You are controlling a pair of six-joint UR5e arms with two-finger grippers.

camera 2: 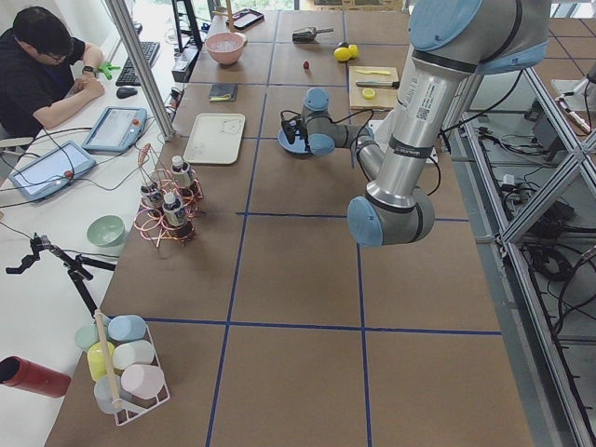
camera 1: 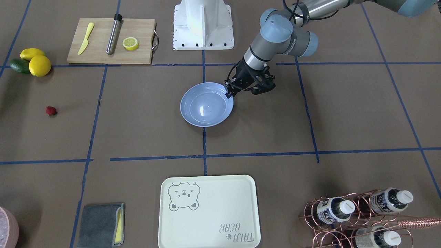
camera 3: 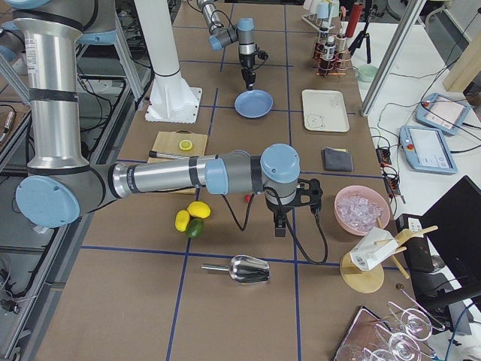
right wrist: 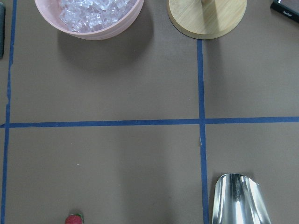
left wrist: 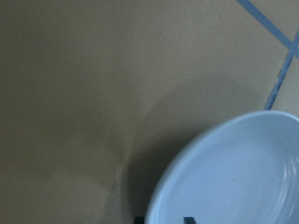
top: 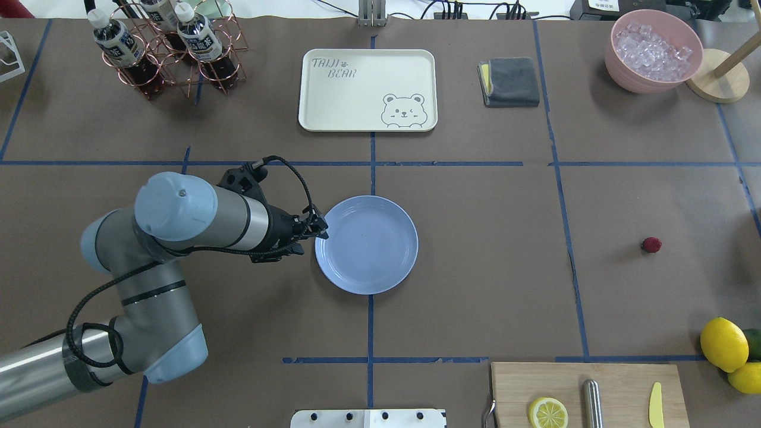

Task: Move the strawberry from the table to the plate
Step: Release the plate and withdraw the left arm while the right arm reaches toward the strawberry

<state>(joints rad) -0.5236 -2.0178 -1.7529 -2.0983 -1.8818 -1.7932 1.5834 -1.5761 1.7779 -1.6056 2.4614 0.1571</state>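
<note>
The strawberry (camera 1: 51, 110) is a small dark red berry lying alone on the brown table (top: 487, 267), far out on my right side (top: 651, 245). In the right wrist view the strawberry (right wrist: 74, 219) sits at the bottom edge. The pale blue plate (top: 367, 244) rests empty at the table's centre (camera 1: 206, 109). My left gripper (top: 318, 229) is at the plate's left rim, its fingertips (left wrist: 189, 220) apart and astride that rim. My right gripper (camera 3: 279, 226) hangs above the table just past the strawberry; whether it is open or shut I cannot tell.
A wooden board (top: 585, 392) with a lemon half, a yellow knife and a steel rod lies near my base. Lemons (top: 723, 343) sit at the right edge. The bear tray (top: 367, 89), grey cloth (top: 510, 81), bottle rack (top: 160, 47), ice bowl (top: 654, 50) and metal scoop (right wrist: 238, 198) lie farther out.
</note>
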